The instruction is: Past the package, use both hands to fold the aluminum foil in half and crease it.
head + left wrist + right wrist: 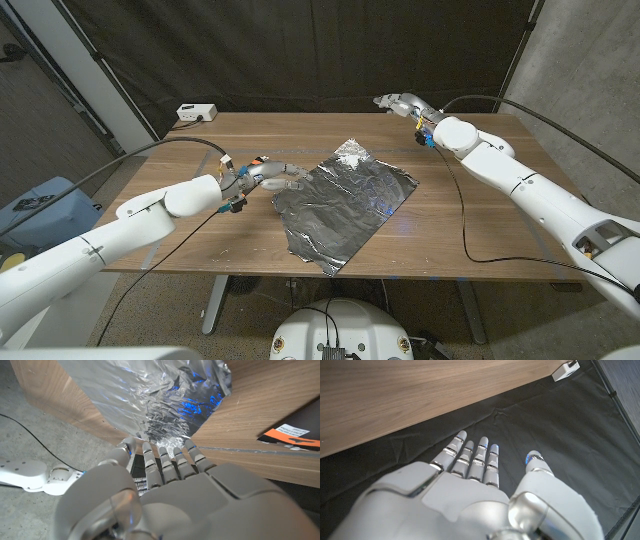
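Note:
A crinkled sheet of aluminum foil (345, 200) lies spread on the wooden table (480, 225), turned at an angle, with its far corner (352, 152) crumpled up. My left hand (265, 178) reaches in from the left, fingers straight and together, fingertips at the foil's left edge. In the left wrist view the fingers (165, 467) reach to the rim of the foil (160, 400), with nothing pinched between them. My right hand (400, 103) hovers at the table's far right edge, well away from the foil. Its fingers (470, 457) are stretched out and hold nothing.
A white box (197, 113) with a cable sits at the far left of the table. A black cable (462, 205) hangs from my right arm across the table's right side. A dark thing with an orange label (292, 435) shows in the left wrist view. Black curtains stand behind.

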Motion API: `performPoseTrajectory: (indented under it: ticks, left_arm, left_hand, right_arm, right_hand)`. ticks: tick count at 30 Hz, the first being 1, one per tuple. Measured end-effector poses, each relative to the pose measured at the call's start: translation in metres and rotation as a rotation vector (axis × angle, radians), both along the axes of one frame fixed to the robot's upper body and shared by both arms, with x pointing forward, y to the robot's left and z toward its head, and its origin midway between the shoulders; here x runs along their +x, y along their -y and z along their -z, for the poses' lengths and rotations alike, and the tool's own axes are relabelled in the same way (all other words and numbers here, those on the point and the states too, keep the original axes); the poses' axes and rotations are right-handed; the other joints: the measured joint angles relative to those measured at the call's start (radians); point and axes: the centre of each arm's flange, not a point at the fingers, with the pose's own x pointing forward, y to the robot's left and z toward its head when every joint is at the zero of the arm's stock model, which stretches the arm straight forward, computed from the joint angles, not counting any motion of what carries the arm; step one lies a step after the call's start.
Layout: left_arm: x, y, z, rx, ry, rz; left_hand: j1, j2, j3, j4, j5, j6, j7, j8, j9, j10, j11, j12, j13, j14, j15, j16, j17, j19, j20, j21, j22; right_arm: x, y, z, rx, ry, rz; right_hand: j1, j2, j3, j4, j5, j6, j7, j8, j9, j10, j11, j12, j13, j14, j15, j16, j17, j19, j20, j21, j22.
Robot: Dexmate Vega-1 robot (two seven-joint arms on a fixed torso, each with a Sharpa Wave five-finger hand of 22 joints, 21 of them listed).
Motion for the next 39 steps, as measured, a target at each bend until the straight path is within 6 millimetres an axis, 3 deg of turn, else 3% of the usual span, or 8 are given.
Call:
performPoseTrajectory:
  ticks: [6,10,18,28,39]
  left_arm:
    - [0.002,0.001,0.005,0.056,0.013,-0.006]
    - [0.003,0.002,0.008,0.084,0.018,-0.01]
    - [0.004,0.001,0.011,0.133,0.029,-0.022]
    - [0.005,0.002,0.018,0.193,0.036,-0.03]
    - [0.004,0.006,0.025,0.256,0.049,-0.026]
  left_hand:
    - [-0.009,0.009,-0.022,0.009,-0.008,-0.06,-0.019,-0.018,0.0,-0.043,0.0,-0.02,0.0,-0.051,-0.003,-0.009,0.0,-0.004,-0.007,-0.01,0.0]
    - [-0.009,0.009,-0.033,0.006,-0.012,-0.088,-0.019,-0.018,0.0,-0.055,0.002,-0.026,0.0,-0.06,-0.002,-0.009,0.0,-0.008,-0.003,-0.017,0.0]
    - [-0.013,0.013,-0.042,0.006,-0.019,-0.119,-0.036,-0.021,0.0,-0.059,-0.002,-0.026,-0.002,-0.079,-0.011,-0.009,0.0,-0.013,-0.008,-0.025,0.0]
    - [-0.013,0.013,-0.046,0.001,-0.023,-0.132,-0.049,-0.021,0.0,-0.064,-0.007,-0.026,-0.002,-0.085,-0.022,-0.009,-0.002,-0.013,-0.008,-0.025,0.0]
    - [-0.013,0.013,-0.053,0.009,-0.026,-0.15,-0.053,-0.021,-0.002,-0.072,-0.014,-0.03,-0.007,-0.084,-0.023,-0.009,-0.002,-0.011,-0.01,-0.031,-0.002]
  right_arm:
    - [0.001,-0.006,-0.004,-0.045,0.011,0.029]
    - [0.0,-0.01,-0.006,-0.066,0.015,0.037]
    - [-0.003,-0.021,-0.014,-0.14,0.032,0.086]
    - [-0.012,-0.038,-0.025,-0.259,0.059,0.155]
    - [-0.017,-0.055,-0.033,-0.36,0.086,0.194]
  right_hand:
    - [0.006,-0.006,-0.005,-0.012,0.0,0.001,0.002,0.0,0.0,0.001,-0.001,0.0,-0.004,0.0,0.0,0.0,0.0,0.0,0.0,0.0,0.0]
    - [0.01,-0.01,-0.007,-0.02,0.0,-0.012,0.02,-0.005,0.0,-0.002,-0.005,-0.013,-0.012,0.0,0.0,0.0,0.0,-0.009,-0.002,0.0,0.0]
    - [0.039,-0.039,-0.011,-0.056,0.0,0.015,0.046,-0.005,-0.002,0.026,-0.003,-0.017,-0.025,0.025,0.0,0.0,-0.007,0.0,0.004,0.0,0.0]
    - [0.08,-0.062,-0.01,-0.081,0.0,0.036,0.028,-0.005,-0.002,0.049,0.002,-0.02,-0.026,0.05,-0.003,0.0,-0.012,0.024,0.005,0.004,-0.002]
    - [0.099,-0.072,-0.013,-0.086,0.004,0.043,0.032,-0.005,0.001,0.053,0.004,-0.024,-0.026,0.07,-0.002,0.0,-0.012,0.032,0.003,0.004,-0.002]
